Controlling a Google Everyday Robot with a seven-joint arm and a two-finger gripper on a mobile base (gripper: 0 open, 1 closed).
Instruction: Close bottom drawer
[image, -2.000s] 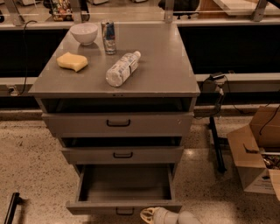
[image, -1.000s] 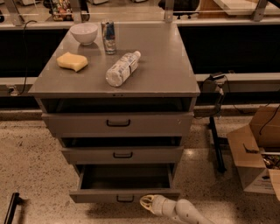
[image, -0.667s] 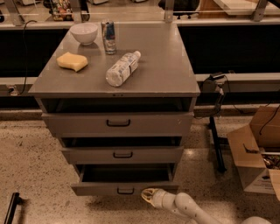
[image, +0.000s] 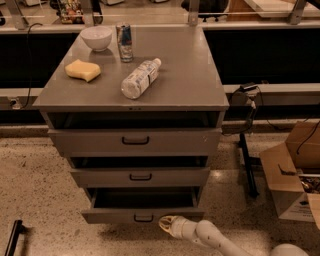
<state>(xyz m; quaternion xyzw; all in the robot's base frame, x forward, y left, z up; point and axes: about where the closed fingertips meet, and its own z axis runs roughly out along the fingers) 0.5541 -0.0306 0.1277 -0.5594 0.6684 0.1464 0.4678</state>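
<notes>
Your task is partly done. The bottom drawer (image: 112, 215) sits at the foot of the cabinet and is not yet shut: a dark strip of its inside shows behind the front, which stands nearer to you than the front of the middle drawer (image: 100, 177) above it. Only a short stretch of travel looks left, to my eye.

Your claw (image: 166, 224) is low down near the floor, just right of the small dark handle (image: 143, 218) and right up against the lower edge of the drawer front. Whether it actually touches the front is unclear. The claw is clenched; it grasps nothing that shows.

What remains, as I judge it, is to push the front away from you until the dark strip closes and the front lines up under the drawer above.

On the tabletop (image: 190, 75) the bottle (image: 140, 78), sponge (image: 83, 70), bowl (image: 96, 37) and can (image: 124, 42) play no part.
</notes>
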